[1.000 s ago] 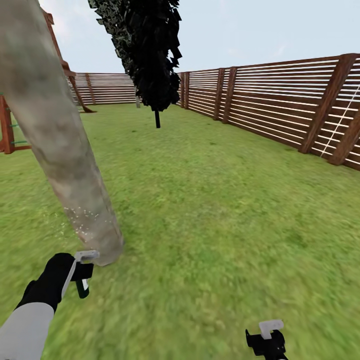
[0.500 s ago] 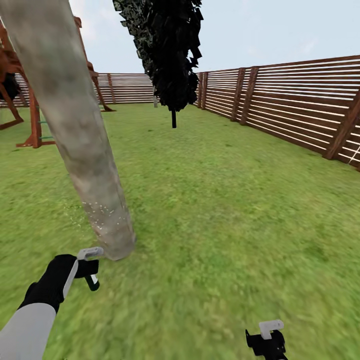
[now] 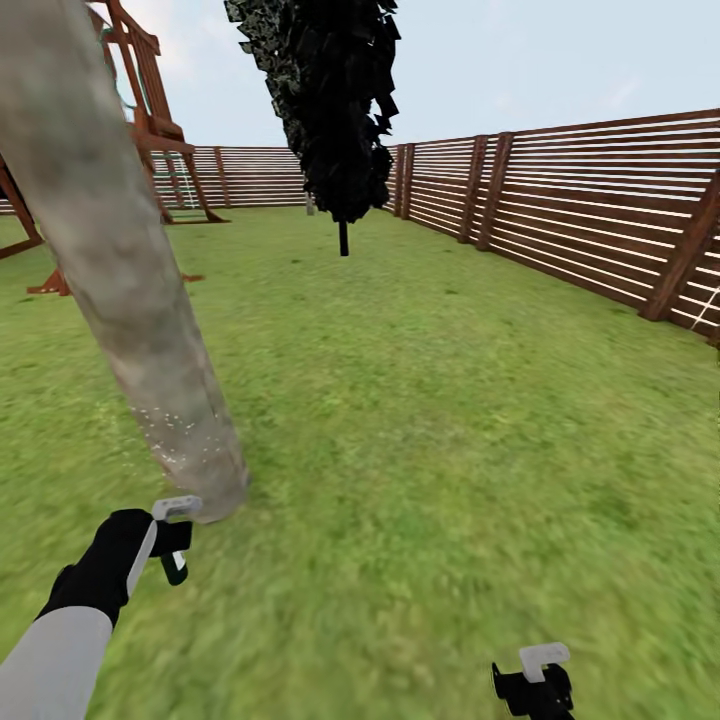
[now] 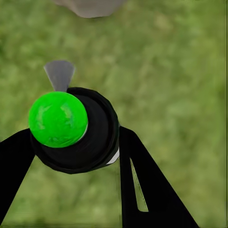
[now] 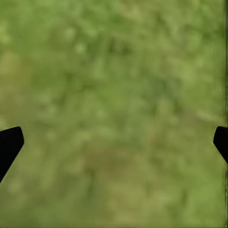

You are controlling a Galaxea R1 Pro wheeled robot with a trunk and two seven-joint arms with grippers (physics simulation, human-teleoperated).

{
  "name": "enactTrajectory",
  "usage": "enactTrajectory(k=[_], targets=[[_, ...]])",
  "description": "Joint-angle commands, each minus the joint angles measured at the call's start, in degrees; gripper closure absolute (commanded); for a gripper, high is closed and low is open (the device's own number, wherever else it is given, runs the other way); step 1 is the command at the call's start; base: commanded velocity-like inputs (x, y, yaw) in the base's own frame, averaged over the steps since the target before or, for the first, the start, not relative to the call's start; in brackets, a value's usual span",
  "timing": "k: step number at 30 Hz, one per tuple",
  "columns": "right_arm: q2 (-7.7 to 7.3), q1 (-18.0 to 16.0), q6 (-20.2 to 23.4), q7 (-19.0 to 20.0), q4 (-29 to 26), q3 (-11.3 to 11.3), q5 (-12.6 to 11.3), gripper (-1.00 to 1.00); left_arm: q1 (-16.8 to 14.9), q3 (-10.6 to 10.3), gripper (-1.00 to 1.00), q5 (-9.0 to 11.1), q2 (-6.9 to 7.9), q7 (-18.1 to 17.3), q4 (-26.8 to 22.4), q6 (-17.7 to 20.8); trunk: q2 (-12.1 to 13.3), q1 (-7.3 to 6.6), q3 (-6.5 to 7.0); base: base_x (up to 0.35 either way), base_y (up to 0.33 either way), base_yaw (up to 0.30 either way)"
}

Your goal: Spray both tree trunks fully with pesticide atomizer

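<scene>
Left gripper [image 3: 172,535] holds sprayer [image 3: 174,563] beside tree trunk [image 3: 120,270] base, on lawn [image 3: 450,400].

Left wrist view: jaws clamped on the black sprayer [image 4: 78,130], green cap up, over grass. White specks dot the lower trunk, just beyond the sprayer. Right gripper [image 3: 535,680] low over grass, jaws spread wide, nothing between them. Black tree [image 3: 335,110], slat fence [image 3: 580,215], play tower [image 3: 150,120] behind.

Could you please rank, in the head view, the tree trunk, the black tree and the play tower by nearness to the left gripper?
1. Tree trunk, just beyond the left gripper.
2. Play tower, far back, behind the trunk.
3. Black tree, far back, centre; too close to call against the tower.
</scene>
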Motion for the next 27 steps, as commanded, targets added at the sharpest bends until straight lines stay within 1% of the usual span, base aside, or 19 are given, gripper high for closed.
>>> enactTrajectory(k=[1, 3, 7, 8, 10, 11, 19, 27], targets=[[0.03, 0.0, 0.0, 0.0, 0.0, 0.0, 0.0, -1.0, 0.0, 0.1, 1.0, 0.1, 0.08, 0.1, 0.0, 0.0, 0.0, 0.0, 0.0, 0.078, -0.275, 0.013], [0.07, 0.0, 0.0, 0.0, 0.0, 0.0, 0.0, -1.0, 0.0, 0.2, 1.0, 0.1, 0.23, 0.1, 0.0, 0.0, 0.0, 0.0, 0.0, 0.109, -0.273, 0.131], [0.09, 0.0, 0.0, 0.0, 0.0, 0.0, 0.0, -1.0, 0.0, 0.2, 1.0, 0.0, 0.4, 0.6, 0.0, -0.1, 0.0, 0.0, 0.0, 0.154, -0.26, 0.259], [0.09, 0.0, 0.0, 0.0, 0.0, 0.0, 0.0, -1.0, 0.0, 0.2, 1.0, 0.0, 0.4, 1.2, 0.0, -0.1, 0.0, 0.0, 0.0, 0.161, -0.256, 0.275], [0.09, 0.0, 0.0, 0.0, 0.0, 0.0, 0.0, -1.0, 0.0, 0.3, 1.0, 0.2, 0.24, 4.1, 0.0, 0.0, 0.0, 0.0, 0.0, 0.166, -0.25, 0.276], [0.09, 0.0, 0.0, 0.0, 0.0, 0.0, 0.0, -1.0, 0.0, 0.3, 1.0, 0.3, 0.12, 4.8, 0.0, 0.0, 0.0, 0.0, 0.0, 0.169, -0.247, 0.277], [0.09, 0.0, 0.0, 0.0, 0.0, 0.0, 0.0, -1.0, 0.0, 0.1, 1.0, 0.8, -0.29, 5.2, 0.0, 0.0, 0.0, 0.0, 0.0, 0.184, -0.235, 0.266], [0.13, 0.0, 0.0, 0.0, 0.1, 0.0, 0.1, -1.0, 0.0, 0.2, 1.0, 0.9, -0.66, 5.2, 0.0, 0.0, 0.0, 0.0, 0.0, 0.236, -0.188, 0.014]])
